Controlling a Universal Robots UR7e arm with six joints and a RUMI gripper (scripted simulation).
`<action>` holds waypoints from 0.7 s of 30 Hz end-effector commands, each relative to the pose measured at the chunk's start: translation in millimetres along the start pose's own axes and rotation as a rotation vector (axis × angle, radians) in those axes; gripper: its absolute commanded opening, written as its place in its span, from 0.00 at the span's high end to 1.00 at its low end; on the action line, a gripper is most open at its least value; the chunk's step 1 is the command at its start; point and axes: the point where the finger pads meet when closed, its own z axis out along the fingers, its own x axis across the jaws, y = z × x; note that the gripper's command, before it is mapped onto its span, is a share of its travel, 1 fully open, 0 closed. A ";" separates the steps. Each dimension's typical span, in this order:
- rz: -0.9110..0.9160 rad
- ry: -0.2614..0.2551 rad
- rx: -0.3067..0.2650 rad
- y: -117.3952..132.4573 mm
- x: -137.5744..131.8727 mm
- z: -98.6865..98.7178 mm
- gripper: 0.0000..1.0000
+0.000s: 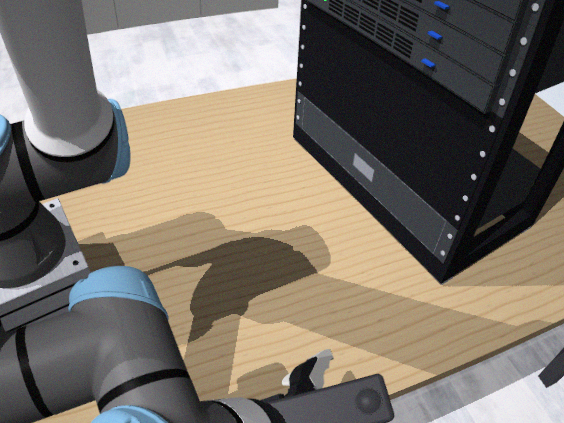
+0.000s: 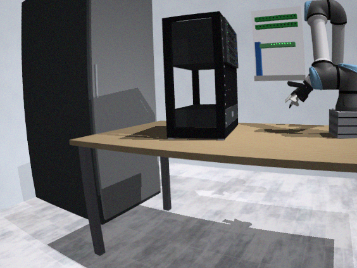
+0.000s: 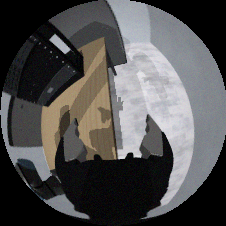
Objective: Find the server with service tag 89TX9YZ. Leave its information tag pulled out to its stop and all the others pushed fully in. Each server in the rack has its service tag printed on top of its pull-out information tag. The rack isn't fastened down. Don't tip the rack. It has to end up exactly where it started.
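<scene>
Black rack (image 1: 372,211) (image 2: 220,76) (image 3: 75,62) — upright — on table (image 1: 210,171) (image 2: 269,149) (image 3: 92,100)

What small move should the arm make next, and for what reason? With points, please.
Probably swing the open jaws (image 1: 320,371) (image 2: 289,103) toward the blue tabs (image 1: 435,35) on the rack's front, stopping short: they hang off to the side, clear of the rack (image 1: 367,208) (image 2: 219,76), which stands unfastened.
</scene>
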 end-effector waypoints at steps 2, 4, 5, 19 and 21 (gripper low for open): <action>-0.060 0.038 0.029 -13.9 3.7 1.8 0.00; -0.084 0.051 0.040 -19.2 4.3 2.2 0.00; -0.096 0.057 0.046 -21.9 4.5 2.3 0.00; -0.240 0.129 0.111 -55.0 2.7 2.4 0.00; -0.265 0.140 0.122 -60.6 1.6 2.1 0.00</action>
